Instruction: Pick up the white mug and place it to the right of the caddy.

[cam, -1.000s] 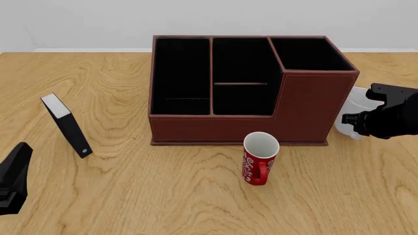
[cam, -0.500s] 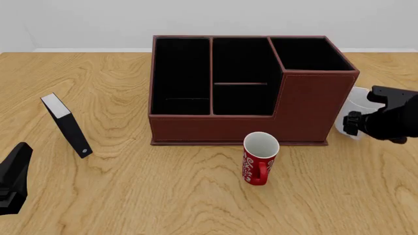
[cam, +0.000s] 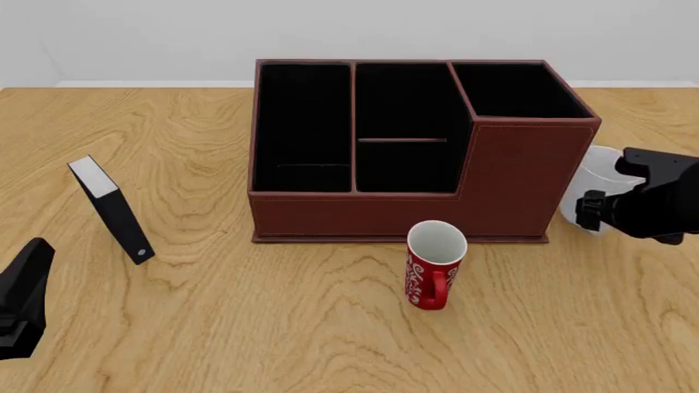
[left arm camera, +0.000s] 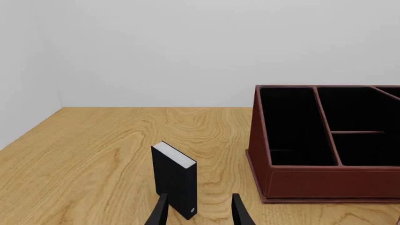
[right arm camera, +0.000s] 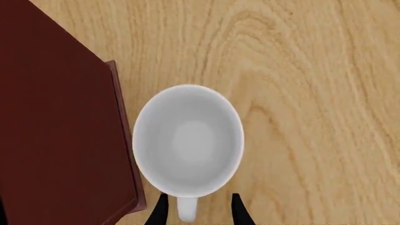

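A plain glossy white ceramic mug (right arm camera: 187,143) stands upright on the light wooden table (cam: 327,327), at the right edge of the front view, its open mouth facing straight up. It sits just beside the right wall of the large dark reddish-brown leather-look caddy (cam: 410,147), close to the taller corner section, though the pictures do not settle whether the two touch. In the right wrist view the mug's small curved handle points toward the lower edge of the frame, away from the caddy's base strip.

The right gripper (right arm camera: 196,211) hangs directly above the mug, its two dark fingers spread apart on either side of the handle without closing on it.

In the centre of the front view, a slimmer red mug with white lettering (cam: 434,264) stands upright in front of the caddy. At the left, a small black-and-white book-like slab (cam: 110,209) stands on end. The left gripper (left arm camera: 198,213) rests near the lower left corner, fingers parted, holding nothing.
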You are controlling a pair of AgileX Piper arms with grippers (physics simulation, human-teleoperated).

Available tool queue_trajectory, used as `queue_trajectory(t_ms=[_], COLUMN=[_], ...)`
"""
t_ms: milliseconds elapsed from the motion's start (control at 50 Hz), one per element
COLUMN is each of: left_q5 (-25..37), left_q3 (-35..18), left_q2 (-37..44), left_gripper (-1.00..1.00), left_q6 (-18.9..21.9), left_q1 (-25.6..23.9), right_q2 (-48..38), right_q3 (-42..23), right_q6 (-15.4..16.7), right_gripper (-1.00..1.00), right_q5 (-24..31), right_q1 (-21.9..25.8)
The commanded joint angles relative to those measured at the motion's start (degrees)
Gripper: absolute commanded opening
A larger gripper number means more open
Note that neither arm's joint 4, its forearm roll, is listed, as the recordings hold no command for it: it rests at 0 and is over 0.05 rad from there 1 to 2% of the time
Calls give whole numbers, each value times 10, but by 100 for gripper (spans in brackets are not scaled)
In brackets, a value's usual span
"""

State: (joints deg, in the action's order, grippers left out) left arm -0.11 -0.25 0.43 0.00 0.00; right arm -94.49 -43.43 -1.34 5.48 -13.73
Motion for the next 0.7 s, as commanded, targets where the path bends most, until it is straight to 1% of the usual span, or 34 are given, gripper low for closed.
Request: queue_trajectory(t_ms=[20, 700], left_q5=[0, 0], left_q3=[0, 0], left_q2=[0, 0], left_gripper=[100, 100], left_q6=[0, 0], left_q1=[0, 0], right_q2=[15, 51], right_q3=[7, 27], right_q6=[3, 3], right_gripper=[100, 100], right_q5=[3, 9], right_q1=[-1, 7])
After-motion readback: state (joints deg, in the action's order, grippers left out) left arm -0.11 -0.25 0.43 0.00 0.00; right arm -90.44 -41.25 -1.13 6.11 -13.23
